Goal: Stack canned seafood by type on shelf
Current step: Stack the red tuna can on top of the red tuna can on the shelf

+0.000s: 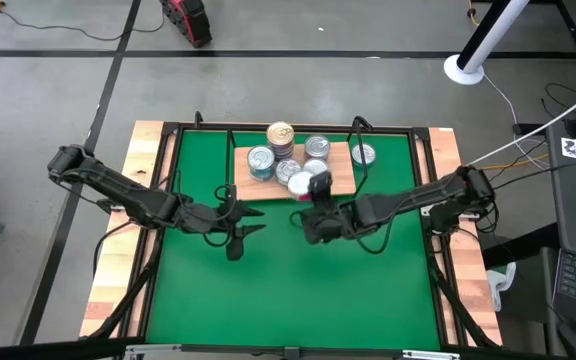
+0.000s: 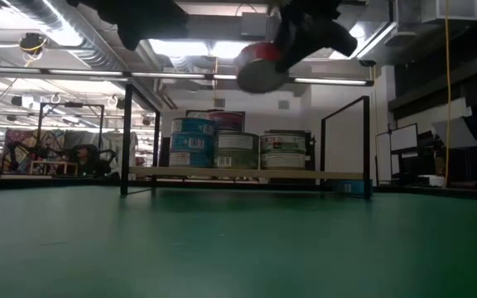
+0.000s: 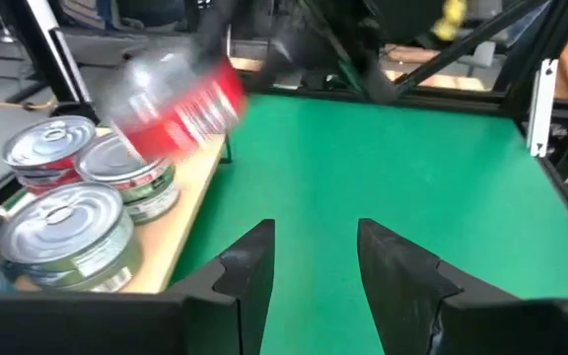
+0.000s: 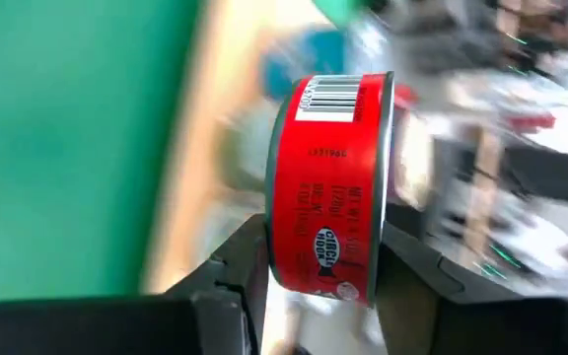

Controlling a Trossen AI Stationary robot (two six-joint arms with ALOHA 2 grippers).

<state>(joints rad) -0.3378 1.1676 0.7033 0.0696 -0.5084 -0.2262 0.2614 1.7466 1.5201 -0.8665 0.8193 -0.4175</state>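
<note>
**Red tin in the air, held across its lids**

My right pincer (image 4: 314, 261) is clamped on a red-labelled tin (image 4: 331, 182) and carries it well above the green mat (image 1: 288, 270), just in front of the shelf (image 1: 340, 183). In the right wrist view the two fingers press on the flat lids, one on each face, so the tin lies roughly level between them with its barcode side showing. That is a fair hold — the lids are stiff and flat, and the pads sit square on them — but bare metal is slick, and I judge the tin could pivot or slide if I swing it fast. It looks small and dense, rigid, not fragile; a dent would need a real drop.

The left pincer (image 3: 314, 261) hangs open and empty over the mat, left of the carried tin.

On the board the other tins (image 1: 293, 160) already stand in short stacks, one pile taller at the back (image 1: 281, 138). To set this one flat I expect to have to level it only a little first. Rolling is the risk — round and smooth, on edge it would run off across the bench.
</note>
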